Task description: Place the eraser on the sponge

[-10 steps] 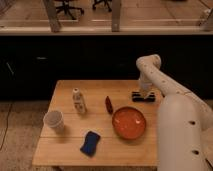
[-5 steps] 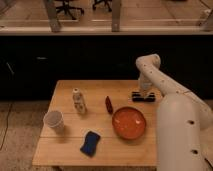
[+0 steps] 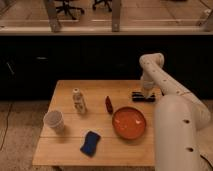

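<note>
From the one camera, the gripper (image 3: 146, 92) is down at the worktop's (image 3: 125, 152) far right edge, right at the eraser (image 3: 137, 96). Whether it has hold of the eraser I cannot tell. The eraser lies flat, its long axis running left to right. The sponge (image 3: 90, 143) sits near the front edge, well apart, toward the front and left. The orange bowl (image 3: 129, 123) lies between them on that diagonal, so I'd judge a carry must clear its rim. A red object (image 3: 108, 104), bottle (image 3: 78, 101) and cup (image 3: 54, 120) stand further left.

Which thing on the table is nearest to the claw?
The black eraser at the far right edge, just under the claw; the blue sponge lies at the near edge, far from it.
</note>
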Controlling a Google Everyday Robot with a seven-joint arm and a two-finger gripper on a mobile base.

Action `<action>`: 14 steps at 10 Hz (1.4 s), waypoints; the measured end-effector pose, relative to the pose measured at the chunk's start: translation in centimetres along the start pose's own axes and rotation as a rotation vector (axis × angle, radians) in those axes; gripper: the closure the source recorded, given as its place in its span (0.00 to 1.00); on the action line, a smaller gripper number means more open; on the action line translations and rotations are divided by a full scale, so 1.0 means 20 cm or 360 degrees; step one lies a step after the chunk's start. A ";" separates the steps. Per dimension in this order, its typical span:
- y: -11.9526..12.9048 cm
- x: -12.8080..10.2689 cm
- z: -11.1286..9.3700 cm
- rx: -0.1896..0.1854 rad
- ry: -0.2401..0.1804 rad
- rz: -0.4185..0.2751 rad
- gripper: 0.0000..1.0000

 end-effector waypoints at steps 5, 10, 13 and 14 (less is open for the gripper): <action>0.02 0.04 -0.01 0.0044 -0.0061 0.0035 0.20; 0.02 0.04 0.06 0.0104 -0.0170 0.0011 0.20; 0.01 0.02 0.09 0.0159 -0.0223 -0.0030 0.20; 0.00 0.02 0.10 0.0172 -0.0235 -0.0034 0.20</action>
